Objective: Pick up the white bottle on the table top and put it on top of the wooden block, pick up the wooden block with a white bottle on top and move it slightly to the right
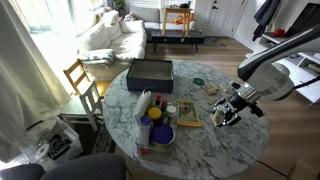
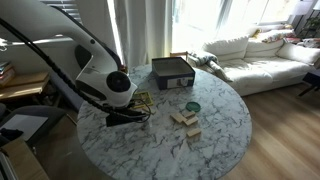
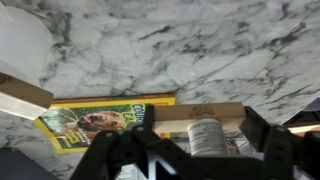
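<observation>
— Which containers were there, and what was in them?

— A clear caddy, holding bottles and jars, and the dark box [image 1: 150,72]. The box stood well apart from my gripper [image 1: 228,113], far across the table top [image 3: 180,50]. I couldn't tell whether it held anything.

— And the bottle?

— The white bottle [image 3: 207,138] sat between my fingers [image 3: 262,135]. The wooden block [image 3: 205,111] was just beyond it, though I couldn't tell whether the two touched.

— Were you gripping it?

— No. My jaws stood apart, with a gap on either side of the bottle, and I was holding the block.

— How much room did you have?

— Bare marble lay ahead of my fingertips, past the block. Off to one side of them, a yellow magazine [image 3: 95,122] lay flat just beside the block. A white round thing [image 3: 20,45] sat farther out the same way. In both exterior views the table's rim ran near my wrist.

— What about the arm?

— It reached in over that rim. The forearm sloped down and the gripper pointed at the marble, low above it.
</observation>
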Controlling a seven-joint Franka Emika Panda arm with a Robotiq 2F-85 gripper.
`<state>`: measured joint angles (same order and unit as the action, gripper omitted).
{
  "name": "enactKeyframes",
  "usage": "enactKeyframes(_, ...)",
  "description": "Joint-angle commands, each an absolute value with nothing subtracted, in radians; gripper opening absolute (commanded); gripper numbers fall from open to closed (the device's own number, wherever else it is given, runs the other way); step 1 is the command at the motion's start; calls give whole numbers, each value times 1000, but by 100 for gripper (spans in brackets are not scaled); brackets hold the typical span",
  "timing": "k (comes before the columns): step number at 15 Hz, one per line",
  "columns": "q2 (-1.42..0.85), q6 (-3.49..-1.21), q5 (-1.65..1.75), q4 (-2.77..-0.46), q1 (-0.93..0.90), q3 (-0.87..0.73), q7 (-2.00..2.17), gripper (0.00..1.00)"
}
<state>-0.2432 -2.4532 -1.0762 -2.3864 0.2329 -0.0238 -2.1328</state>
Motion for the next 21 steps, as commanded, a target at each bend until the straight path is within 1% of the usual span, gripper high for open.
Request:
enactKeyframes(1,-271,-2483,-1118,-2392,209,-42,-2194,59)
enactKeyframes(12,-370,-2565,-1350,-2345,182,-36,-2355,59)
enactKeyframes(21,-418,-2579,-1439,-2318,158,-47,-2422,59)
